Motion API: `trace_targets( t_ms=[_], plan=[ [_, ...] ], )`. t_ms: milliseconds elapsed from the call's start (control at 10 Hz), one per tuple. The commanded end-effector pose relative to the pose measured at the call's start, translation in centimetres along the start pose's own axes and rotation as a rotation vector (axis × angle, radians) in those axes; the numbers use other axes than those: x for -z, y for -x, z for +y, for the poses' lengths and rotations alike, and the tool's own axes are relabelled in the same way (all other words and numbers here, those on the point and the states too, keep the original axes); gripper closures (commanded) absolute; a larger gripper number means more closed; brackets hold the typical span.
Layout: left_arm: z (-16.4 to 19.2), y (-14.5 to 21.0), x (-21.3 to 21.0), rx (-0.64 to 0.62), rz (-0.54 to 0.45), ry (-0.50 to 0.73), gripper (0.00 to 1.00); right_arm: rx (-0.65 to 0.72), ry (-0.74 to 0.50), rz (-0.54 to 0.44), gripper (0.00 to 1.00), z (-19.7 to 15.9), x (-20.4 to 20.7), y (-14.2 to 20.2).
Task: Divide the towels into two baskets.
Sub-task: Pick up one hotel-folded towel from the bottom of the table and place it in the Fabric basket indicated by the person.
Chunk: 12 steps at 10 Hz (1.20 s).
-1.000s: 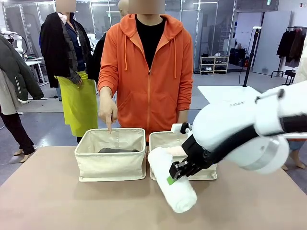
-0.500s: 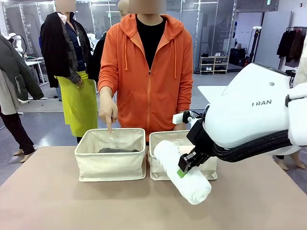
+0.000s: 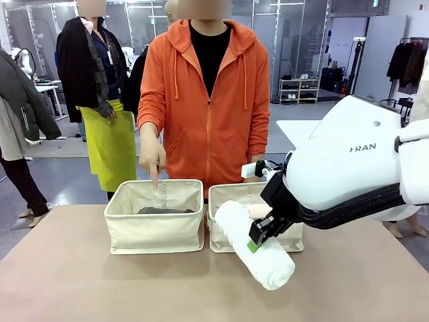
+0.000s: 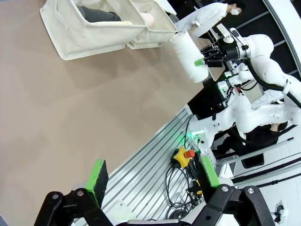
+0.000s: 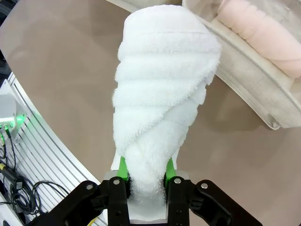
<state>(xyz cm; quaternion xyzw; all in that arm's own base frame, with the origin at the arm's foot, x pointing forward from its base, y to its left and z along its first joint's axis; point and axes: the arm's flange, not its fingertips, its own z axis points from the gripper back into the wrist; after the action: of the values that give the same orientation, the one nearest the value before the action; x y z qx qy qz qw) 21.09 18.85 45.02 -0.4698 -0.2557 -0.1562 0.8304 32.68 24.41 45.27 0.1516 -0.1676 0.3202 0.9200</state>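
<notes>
My right gripper (image 3: 255, 240) is shut on the white towel (image 3: 233, 220), a roll held tilted in front of the right basket (image 3: 226, 196). In the right wrist view the white towel (image 5: 162, 84) rises from between the fingers of the right gripper (image 5: 146, 181). A pale pink towel (image 5: 263, 40) lies in the right basket (image 5: 244, 70). A dark grey towel (image 3: 164, 210) lies in the left basket (image 3: 154, 231). My left gripper (image 4: 153, 174) is open and holds nothing, far from the baskets (image 4: 75, 40). The left wrist view also shows the white towel (image 4: 186, 54).
A person in an orange hoodie stands behind the baskets, with one hand (image 3: 152, 157) pointing down into the left basket. The brown table (image 3: 80, 282) has free room in front of both baskets. Beyond the table edge run metal rails and cables (image 4: 155, 160).
My right arm has raised the white towel and carried it a little to the right. The person's pointing hand and the left gripper have not moved.
</notes>
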Motion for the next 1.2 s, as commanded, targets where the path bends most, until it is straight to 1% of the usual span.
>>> trace_targets(
  t_ms=[0, 100, 200, 400, 500, 600, 700, 800, 900, 1100],
  plan=[
    [-0.4, -0.1, -0.3, 0.006, -0.019, 0.02, 0.04, -0.173, 0.035, 0.019, 0.68, 1.0, -1.0, -2.5],
    [-0.4, -0.1, -0.3, 0.006, -0.019, 0.02, 0.04, -0.342, 0.033, 0.016, 0.68, 2.1, -1.8, -5.6],
    [-0.4, -0.1, -0.3, 0.006, -0.019, 0.02, 0.04, -0.469, 0.045, 0.03, 0.68, 3.1, -2.0, -8.3],
    [-0.4, -0.1, -0.3, 0.006, -0.019, 0.02, 0.04, -0.732, 0.062, 0.01, 0.68, 5.4, -1.8, -13.4],
    [-0.4, -0.1, -0.3, 0.006, -0.019, 0.02, 0.04, -0.852, 0.13, 0.011, 0.68, 6.2, -1.1, -16.0],
    [-0.4, -0.1, -0.3, 0.006, -0.019, 0.02, 0.04, -0.944, 0.235, 0.016, 0.68, 7.2, 0.0, -18.5],
    [-0.4, -0.1, -0.3, 0.006, -0.019, 0.02, 0.04, -1.068, 0.292, -0.005, 0.68, 8.6, 1.3, -21.0],
    [-0.4, -0.1, -0.3, 0.006, -0.019, 0.02, 0.04, -1.145, 0.312, -0.009, 0.68, 9.5, 3.0, -23.1],
    [-0.4, -0.1, -0.3, 0.006, -0.019, 0.02, 0.04, -1.195, 0.366, 0.007, 0.68, 10.0, 5.0, -24.7],
    [-0.4, -0.1, -0.3, 0.006, -0.019, 0.02, 0.04, -1.243, 0.369, -0.009, 0.68, 10.5, 8.7, -27.0]
  ],
)
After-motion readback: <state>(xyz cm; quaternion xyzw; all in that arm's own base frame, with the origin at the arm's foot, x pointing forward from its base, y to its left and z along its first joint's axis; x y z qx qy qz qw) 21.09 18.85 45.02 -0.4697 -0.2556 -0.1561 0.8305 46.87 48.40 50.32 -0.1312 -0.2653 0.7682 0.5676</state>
